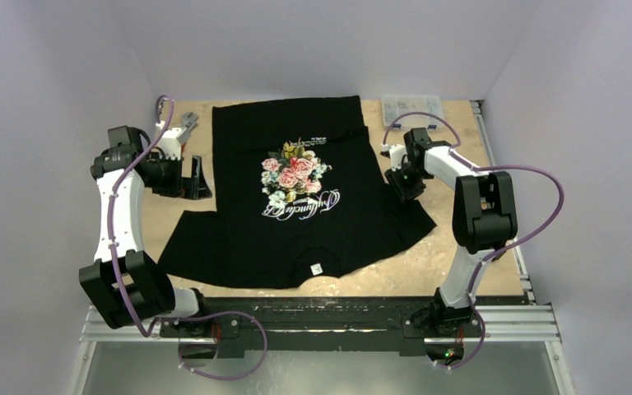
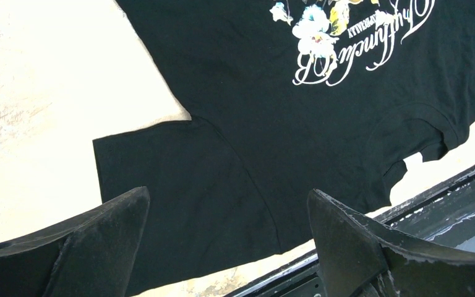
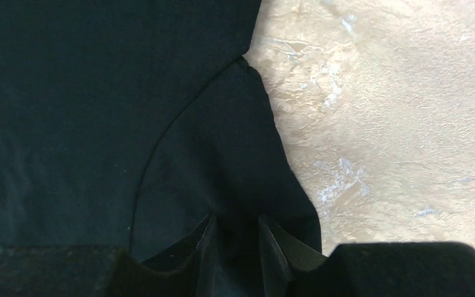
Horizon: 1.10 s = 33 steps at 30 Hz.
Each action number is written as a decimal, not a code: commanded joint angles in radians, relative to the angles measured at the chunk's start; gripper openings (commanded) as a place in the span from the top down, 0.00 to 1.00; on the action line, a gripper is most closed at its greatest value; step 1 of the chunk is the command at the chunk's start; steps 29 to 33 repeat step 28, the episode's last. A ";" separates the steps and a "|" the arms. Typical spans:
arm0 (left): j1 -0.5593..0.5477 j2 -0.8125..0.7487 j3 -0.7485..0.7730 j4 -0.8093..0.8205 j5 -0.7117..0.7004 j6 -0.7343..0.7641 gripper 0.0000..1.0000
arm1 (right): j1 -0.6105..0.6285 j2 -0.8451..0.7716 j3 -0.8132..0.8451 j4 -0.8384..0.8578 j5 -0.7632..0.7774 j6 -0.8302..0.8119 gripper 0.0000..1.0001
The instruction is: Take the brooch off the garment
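The garment, a black T-shirt with a rose print and white lettering, lies flat on the table with its collar and white neck label toward the arms. No brooch shows in any view. My left gripper hangs wide open beside the shirt's left sleeve, nothing between its fingers. My right gripper is down on the right sleeve. Its fingertips stand a narrow gap apart with black cloth between them. Whether the cloth is pinched cannot be told.
A clear plastic box sits at the table's far right corner. A small grey metal piece lies by the left arm at the far left. The black metal rail runs along the near edge. White walls close in three sides.
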 commanded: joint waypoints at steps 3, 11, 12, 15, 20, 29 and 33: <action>0.002 -0.034 -0.037 -0.016 -0.015 0.019 0.00 | -0.041 0.016 -0.006 0.159 0.136 0.002 0.66; 0.020 -0.047 -0.069 -0.042 0.022 0.015 0.00 | -0.043 -0.126 0.101 0.073 -0.149 0.034 0.26; 0.027 -0.047 -0.071 -0.046 0.028 0.008 0.00 | -0.043 -0.156 0.104 0.066 -0.164 0.042 0.21; 0.063 -0.053 -0.077 -0.055 0.063 -0.014 0.00 | -0.049 -0.264 0.095 0.060 -0.188 0.059 0.05; 0.111 -0.090 -0.112 -0.058 0.056 -0.009 0.00 | -0.067 -0.431 0.037 0.072 -0.187 0.092 0.01; 0.109 -0.206 -0.187 -0.066 -0.011 0.031 0.00 | -0.067 -0.616 -0.146 0.087 -0.176 0.151 0.01; 0.109 -0.206 -0.187 -0.066 -0.011 0.031 0.00 | -0.067 -0.616 -0.146 0.087 -0.176 0.151 0.01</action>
